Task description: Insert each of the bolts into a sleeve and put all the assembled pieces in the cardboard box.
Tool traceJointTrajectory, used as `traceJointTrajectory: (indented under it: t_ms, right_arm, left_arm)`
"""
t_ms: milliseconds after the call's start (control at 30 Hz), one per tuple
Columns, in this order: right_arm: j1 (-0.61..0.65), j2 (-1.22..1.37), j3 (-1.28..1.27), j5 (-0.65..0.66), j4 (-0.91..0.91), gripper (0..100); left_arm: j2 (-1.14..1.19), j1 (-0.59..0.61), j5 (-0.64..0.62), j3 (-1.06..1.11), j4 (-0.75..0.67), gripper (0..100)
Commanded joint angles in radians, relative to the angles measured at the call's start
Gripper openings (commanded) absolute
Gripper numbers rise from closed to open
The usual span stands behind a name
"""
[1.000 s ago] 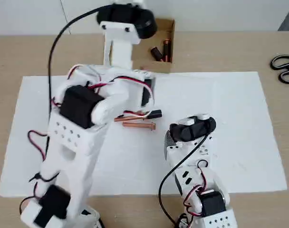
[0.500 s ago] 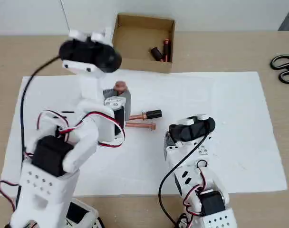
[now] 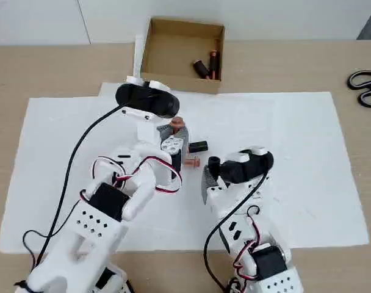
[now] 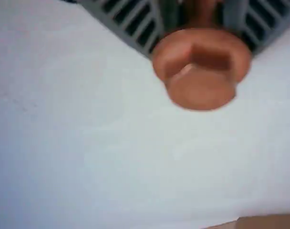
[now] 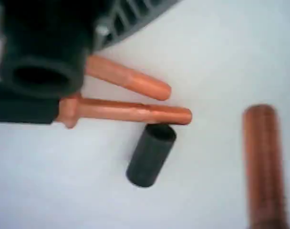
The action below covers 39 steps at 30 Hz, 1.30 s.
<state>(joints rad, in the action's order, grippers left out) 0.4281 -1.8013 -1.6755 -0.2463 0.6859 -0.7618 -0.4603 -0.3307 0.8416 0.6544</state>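
Your left gripper (image 3: 173, 132) at frame centre pinching a bolt (image 3: 177, 122), long axis near upright, head on top, your right gripper (image 3: 211, 170) just right, clamped on a black sleeve (image 5: 40, 64).

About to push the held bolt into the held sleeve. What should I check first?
1. Left gripper holds the bolt: ok, the shank sits between the pads.
2. Right gripper holds the sleeve: ok, its open end is clear.
3. Bolt lined up with the sleeve bore: not ok, they are apart.
4. Loose bolts and loose sleeve out of the path: cannot tell; they lie close by.
5. Cardboard box has room: ok, the assembled pieces lie at one side.
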Motion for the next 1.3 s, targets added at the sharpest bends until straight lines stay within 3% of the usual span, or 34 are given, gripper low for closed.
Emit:
traceJointTrajectory:
  t_ms: [0, 667, 933, 1267]
  right_arm:
    - [0.038, -0.013, -0.009, -0.009, -0.031, 0.3]
    - [0.119, -0.013, -0.009, -0.008, -0.03, 0.3]
    - [0.119, -0.015, -0.009, -0.008, -0.03, 0.3]
    - [0.119, -0.015, -0.009, -0.008, -0.031, 0.3]
  left_arm:
    - [-0.037, -0.032, 0.006, -0.007, -0.057, 1]
    - [-0.035, -0.08, 0.003, -0.004, -0.117, 1]
    - [0.021, -0.083, 0.003, 0.051, -0.215, 1]
    - [0.025, -0.12, 0.002, 0.054, -0.209, 1]
